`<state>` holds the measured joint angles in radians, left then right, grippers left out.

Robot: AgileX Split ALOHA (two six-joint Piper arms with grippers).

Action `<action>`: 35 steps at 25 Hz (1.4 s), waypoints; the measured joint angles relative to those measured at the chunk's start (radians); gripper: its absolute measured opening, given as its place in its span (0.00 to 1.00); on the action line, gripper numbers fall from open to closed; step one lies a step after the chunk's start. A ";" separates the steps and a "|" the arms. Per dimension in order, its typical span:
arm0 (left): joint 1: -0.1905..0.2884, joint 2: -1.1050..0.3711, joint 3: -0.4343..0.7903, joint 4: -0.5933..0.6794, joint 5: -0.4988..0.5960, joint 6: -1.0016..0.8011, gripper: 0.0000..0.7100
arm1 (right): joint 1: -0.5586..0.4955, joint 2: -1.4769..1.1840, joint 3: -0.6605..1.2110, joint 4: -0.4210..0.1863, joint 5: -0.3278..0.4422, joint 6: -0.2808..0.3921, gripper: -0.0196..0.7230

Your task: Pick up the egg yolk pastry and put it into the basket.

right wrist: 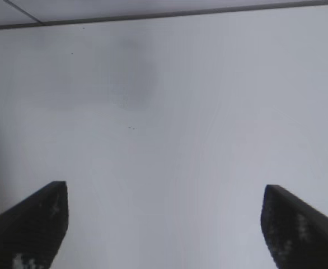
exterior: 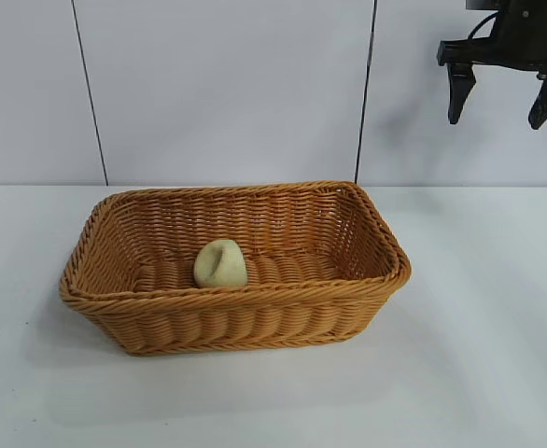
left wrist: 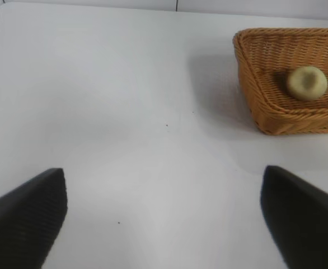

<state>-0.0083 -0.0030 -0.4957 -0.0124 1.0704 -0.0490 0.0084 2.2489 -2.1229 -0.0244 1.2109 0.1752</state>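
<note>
A: Where is the egg yolk pastry [exterior: 220,264] now?

B: It sits inside the basket [exterior: 161,315], on the woven bottom, close to the front wall. We think our job is done.

A: And our grippers?

B: The right gripper [exterior: 504,98] hangs high in the air, well away from the basket, with its fingers spread wide and nothing in them. The left gripper [left wrist: 164,218] hangs over the bare white counter [left wrist: 125,112] beside the basket. Its fingers are spread wide too, and empty.

A: What could go wrong?

B: Not much. If we swing an arm low past the basket, we could bump its rim and push it along the counter. A hard tip could roll the pastry out, so we should keep both arms up.
</note>
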 joint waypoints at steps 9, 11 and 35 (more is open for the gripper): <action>0.000 0.000 0.000 0.000 0.000 0.000 0.95 | 0.000 -0.233 0.444 0.011 -0.001 -0.042 0.93; 0.000 0.000 0.000 0.000 0.000 0.000 0.95 | 0.000 -0.318 0.589 0.011 -0.001 -0.057 0.93; 0.000 0.000 0.000 0.000 0.000 0.000 0.95 | 0.000 -1.745 1.625 0.024 -0.185 -0.139 0.93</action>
<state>-0.0083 -0.0030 -0.4957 -0.0124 1.0704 -0.0490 0.0085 0.5041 -0.4975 0.0000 1.0256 0.0359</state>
